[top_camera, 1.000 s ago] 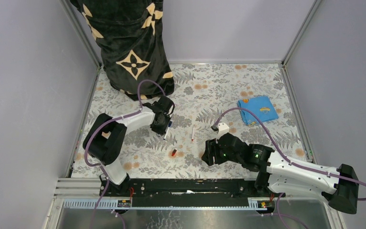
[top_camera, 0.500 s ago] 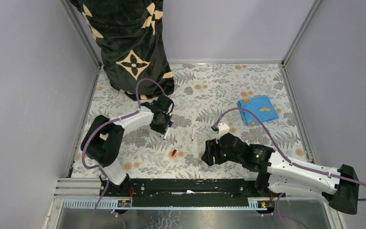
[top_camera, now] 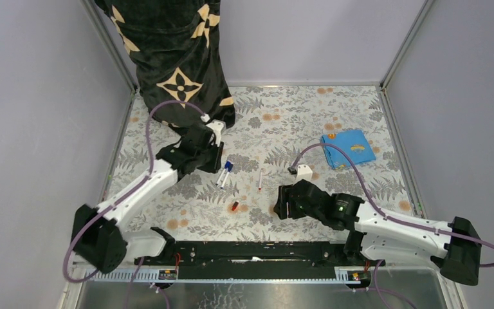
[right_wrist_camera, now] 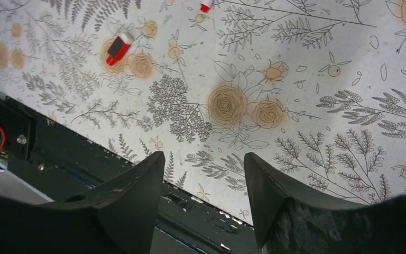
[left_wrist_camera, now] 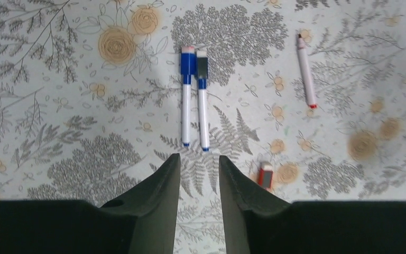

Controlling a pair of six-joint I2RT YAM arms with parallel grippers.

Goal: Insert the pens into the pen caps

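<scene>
While left tool (left_wrist_camera: 197,163) and right tool (right_wrist_camera: 203,159) gape empty, two blue pens (left_wrist_camera: 186,108) lie together mid-frame; red cap (left_wrist_camera: 265,174) lower right.

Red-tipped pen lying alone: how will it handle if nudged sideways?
The red pen looks round and slim, lying flat, so it would probably roll. The straight plastic barrel suggests it is stiff and light. Its smooth surface might slip when pinched.
</scene>
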